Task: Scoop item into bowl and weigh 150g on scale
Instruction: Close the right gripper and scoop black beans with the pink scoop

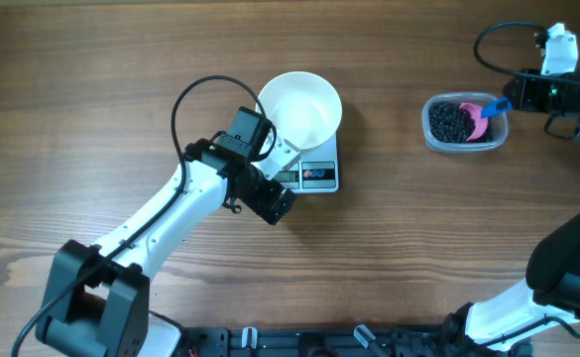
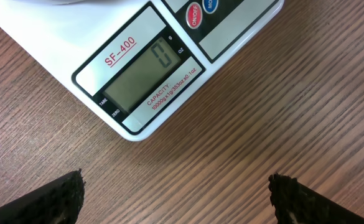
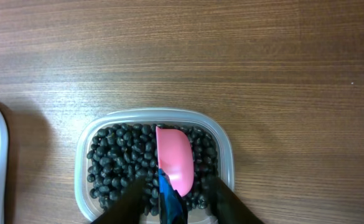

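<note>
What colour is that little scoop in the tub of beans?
The scoop is pink, its handle blue; clearest in the right wrist view.

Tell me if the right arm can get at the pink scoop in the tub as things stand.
Probably yes. The right arm hangs over the clear tub, its jaws open either side of the blue handle of the pink scoop, and nothing but black beans lies around it.
</note>
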`<state>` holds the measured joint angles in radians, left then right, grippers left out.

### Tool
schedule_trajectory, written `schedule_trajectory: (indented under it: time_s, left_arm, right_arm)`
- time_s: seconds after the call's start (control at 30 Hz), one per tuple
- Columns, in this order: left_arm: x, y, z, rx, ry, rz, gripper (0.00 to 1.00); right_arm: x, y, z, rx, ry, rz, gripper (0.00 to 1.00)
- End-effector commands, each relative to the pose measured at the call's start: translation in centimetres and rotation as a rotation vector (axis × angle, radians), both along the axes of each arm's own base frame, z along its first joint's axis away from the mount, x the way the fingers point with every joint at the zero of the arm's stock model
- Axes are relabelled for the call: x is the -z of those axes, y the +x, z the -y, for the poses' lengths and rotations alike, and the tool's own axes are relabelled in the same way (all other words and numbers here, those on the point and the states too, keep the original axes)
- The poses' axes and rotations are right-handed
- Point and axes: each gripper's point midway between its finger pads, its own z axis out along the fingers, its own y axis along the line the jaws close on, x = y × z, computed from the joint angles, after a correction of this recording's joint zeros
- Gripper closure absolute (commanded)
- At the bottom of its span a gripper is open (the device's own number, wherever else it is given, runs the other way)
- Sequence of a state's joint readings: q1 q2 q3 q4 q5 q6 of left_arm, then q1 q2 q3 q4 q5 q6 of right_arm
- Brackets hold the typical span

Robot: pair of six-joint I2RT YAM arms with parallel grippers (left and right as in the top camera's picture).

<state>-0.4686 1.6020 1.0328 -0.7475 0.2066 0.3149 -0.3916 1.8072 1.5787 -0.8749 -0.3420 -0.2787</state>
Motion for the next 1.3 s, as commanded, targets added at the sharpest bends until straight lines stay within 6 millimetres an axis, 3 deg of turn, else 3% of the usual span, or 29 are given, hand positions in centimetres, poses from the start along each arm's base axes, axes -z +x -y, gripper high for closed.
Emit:
schedule_trajectory:
  time_s: [0.0, 0.2, 0.23, 0.4, 0.53, 0.63, 0.8, 0.83, 0.87, 0.93, 1.03, 1.1, 1.27]
  left_arm:
    - [-0.2, -0.2, 0.1, -0.004, -0.011, -0.001, 0.00]
    - [-0.2, -0.2, 0.1, -0.003, -0.011, -0.001, 0.00]
    - [-0.2, -0.2, 0.1, -0.003, -0.011, 0.000, 0.00]
    - [-0.2, -0.2, 0.1, -0.004, -0.011, -0.001, 0.00]
    - [-0.2, -0.2, 0.1, -0.004, -0.011, -0.001, 0.00]
    - [-0.2, -0.2, 0.1, -0.004, -0.011, -0.001, 0.00]
    - [-0.2, -0.2, 0.1, -0.004, -0.011, -0.001, 0.00]
    - [-0.2, -0.2, 0.1, -0.004, -0.011, -0.001, 0.00]
    - [-0.2, -0.2, 0.1, -0.004, -0.011, -0.001, 0.00]
    - [-0.2, -0.2, 0.1, -0.004, -0.011, -0.001, 0.00]
    - [-0.2, -0.2, 0.1, -0.004, -0.011, -0.001, 0.00]
    - [-0.2, -0.2, 0.1, -0.004, -0.011, -0.001, 0.00]
    - [-0.2, -0.2, 0.1, -0.004, -0.011, -0.001, 0.00]
  right_arm:
    - [0.4, 0.1, -0.4, -0.020, 0.019, -0.001, 0.52]
    - [0.9, -1.0, -0.9, -0.020, 0.041, -0.053, 0.50]
    - [1.0, -1.3, -1.1, -0.019, 0.048, -0.067, 0.59]
    - [1.2, -1.4, -2.7, -0.052, 0.057, -0.090, 0.81]
    - [1.2, -0.9, -4.5, -0.090, 0.052, -0.084, 0.92]
    - [1.3, -0.2, -3.9, -0.022, -0.006, -0.086, 0.93]
    - [1.3, -0.2, -3.7, -0.026, -0.026, -0.087, 0.88]
    - [1.5, -0.5, -3.8, -0.057, -0.036, -0.095, 0.78]
    - [1.5, -0.5, -3.9, -0.088, -0.051, -0.092, 0.75]
    - [1.0, 0.0, -3.7, -0.108, -0.074, -0.068, 0.51]
    - [-1.4, 1.1, -3.5, -0.125, -0.120, -0.018, 0.38]
    - [-1.5, 1.0, -3.6, -0.137, -0.132, -0.021, 0.36]
    - [2.3, 0.3, -3.9, -0.229, -0.131, -0.126, 0.37]
